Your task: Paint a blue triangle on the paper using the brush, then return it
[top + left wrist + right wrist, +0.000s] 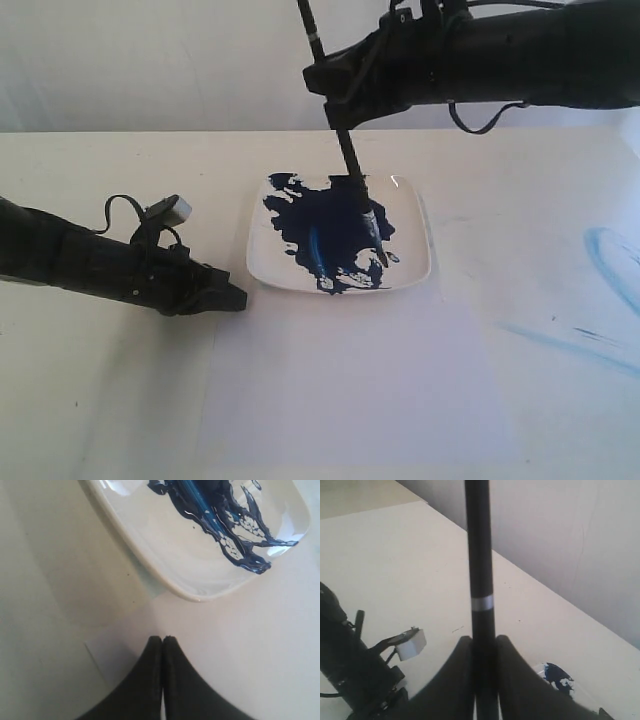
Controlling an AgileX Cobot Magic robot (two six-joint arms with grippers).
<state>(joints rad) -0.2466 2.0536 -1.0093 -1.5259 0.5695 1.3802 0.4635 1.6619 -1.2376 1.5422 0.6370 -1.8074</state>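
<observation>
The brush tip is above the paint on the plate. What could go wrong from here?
1. The brush is held above a thick pool of paint on the plate; if overloaded, it may drip on the blank paper.
2. The right hand grips the thin handle far above the tip, so the brush might swivel under pressure.
3. The shut left hand lies by the paper's edge; whether it pins the sheet is unclear, so it might slide.

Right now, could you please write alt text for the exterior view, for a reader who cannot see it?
The right end effector grips a long, thin black-handled paintbrush, its tip in the air above navy paint splashed on a square white plate. The left end effector sits low beside the plate, and the large whitish paper sheet in front looks unpainted.
</observation>
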